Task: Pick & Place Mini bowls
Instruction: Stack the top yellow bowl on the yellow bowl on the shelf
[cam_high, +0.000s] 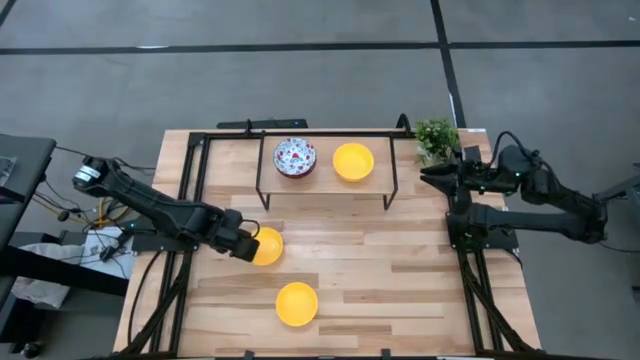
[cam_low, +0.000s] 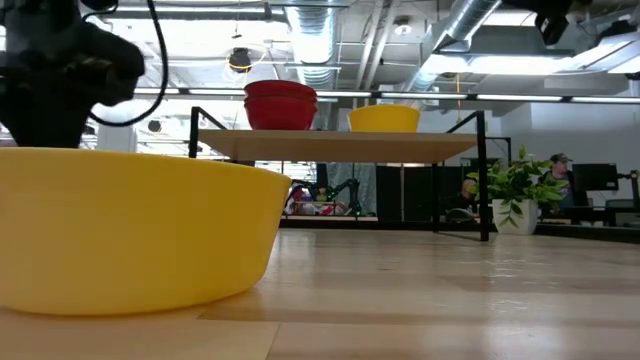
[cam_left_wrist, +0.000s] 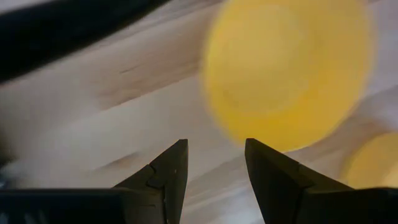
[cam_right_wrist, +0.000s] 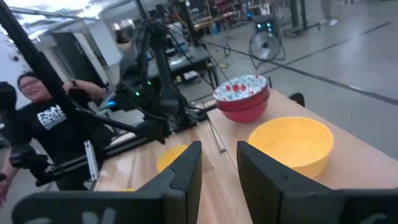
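One yellow mini bowl (cam_high: 268, 247) sits on the table's left half, and another yellow one (cam_high: 297, 303) sits near the front edge. A stack of red speckled bowls (cam_high: 294, 157) and a third yellow bowl (cam_high: 353, 161) stand on a raised shelf at the back. My left gripper (cam_high: 244, 243) hovers at the left rim of the first yellow bowl (cam_left_wrist: 289, 68), open, with the bowl just ahead of its fingertips. My right gripper (cam_right_wrist: 217, 165) waits open at the table's right edge, facing the shelf bowls (cam_right_wrist: 242, 99).
The shelf is a wooden board (cam_low: 340, 146) on thin black legs (cam_high: 391, 190). A small green plant (cam_high: 436, 137) stands at the back right corner. A black frame (cam_high: 190, 180) runs along the table's edges. A person in a dark shirt (cam_right_wrist: 46, 124) stands beyond the table.
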